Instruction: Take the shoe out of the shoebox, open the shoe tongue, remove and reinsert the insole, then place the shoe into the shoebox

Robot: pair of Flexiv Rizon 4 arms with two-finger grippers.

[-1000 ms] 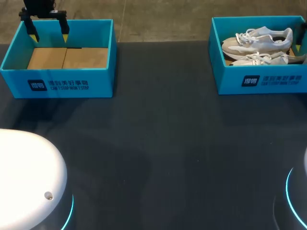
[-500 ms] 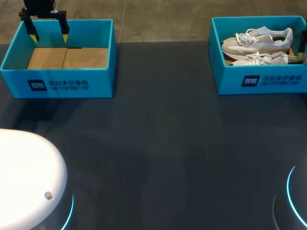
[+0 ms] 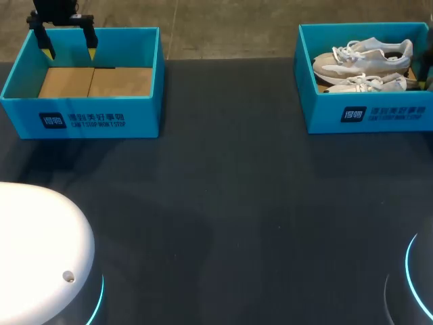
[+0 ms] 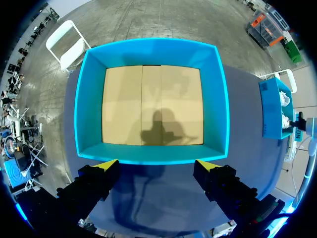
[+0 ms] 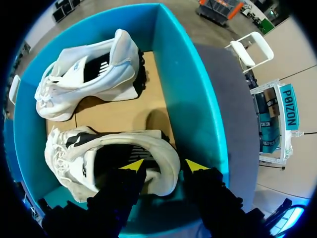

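Note:
Two white shoes lie in the right blue shoebox (image 3: 369, 115): a far shoe (image 3: 365, 55) and a near shoe (image 3: 365, 84). In the right wrist view my right gripper (image 5: 165, 166) straddles the heel of the near shoe (image 5: 74, 153). One yellow tip is inside the shoe's opening and the other is outside the heel, by the box wall (image 5: 193, 99), and the gripper is still closing on the heel. The far shoe (image 5: 84, 74) lies on its side ahead of the gripper. My left gripper (image 3: 67, 42) hangs open over the far left corner of the left shoebox (image 3: 81, 112).
The left shoebox (image 4: 148, 153) holds only its brown cardboard floor, ahead of the left gripper (image 4: 157, 166). Dark tabletop (image 3: 223, 203) stretches between and in front of the two boxes. A white rounded robot part (image 3: 34, 250) sits at the near left.
My right gripper's fingers have closed in on the near shoe's heel, and the arm has shifted slightly at the head view's right edge. The left arm and both shoes have stayed put.

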